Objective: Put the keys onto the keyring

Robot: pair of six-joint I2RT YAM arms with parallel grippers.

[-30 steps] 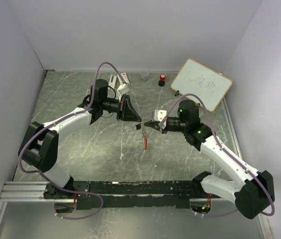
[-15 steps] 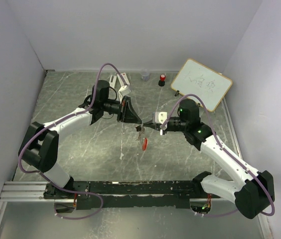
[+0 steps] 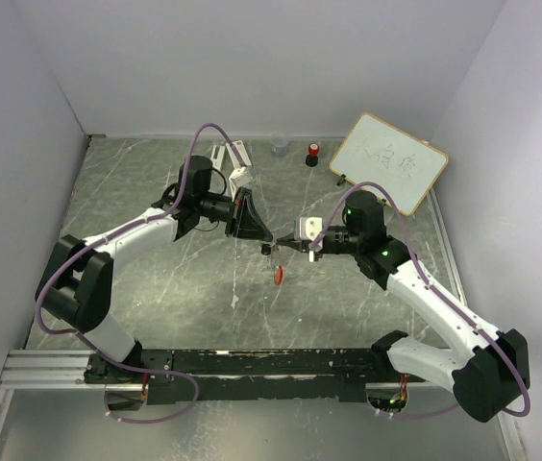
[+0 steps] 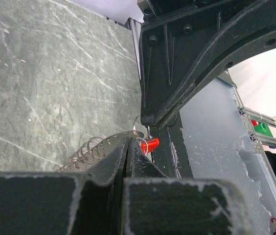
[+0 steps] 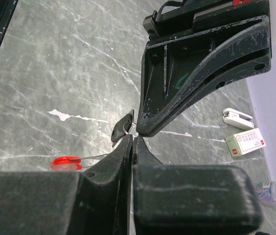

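Observation:
Both grippers meet tip to tip above the middle of the table. My left gripper (image 3: 267, 244) is shut on the thin silver ring (image 4: 145, 142) of the keyring, and a coil of silver chain (image 4: 86, 152) lies beside its fingers. My right gripper (image 3: 283, 247) is shut on the same wire at its tip (image 5: 133, 139). The black-headed key (image 5: 122, 128) hangs on the ring between the two tips and also shows in the top view (image 3: 265, 249). The keyring's red plastic piece (image 3: 278, 275) dangles below and shows in both wrist views (image 4: 151, 145) (image 5: 65, 162). The red-headed key is not in view.
At the back stand a whiteboard (image 3: 388, 162), a red-topped small black cylinder (image 3: 313, 154), a small clear cup (image 3: 280, 145) and white clips with a small card (image 3: 235, 158). A black rail (image 3: 252, 363) runs along the near edge.
The two grippers have moved only slightly. The red plastic piece has swung and now hangs foreshortened below them. Both stay shut.

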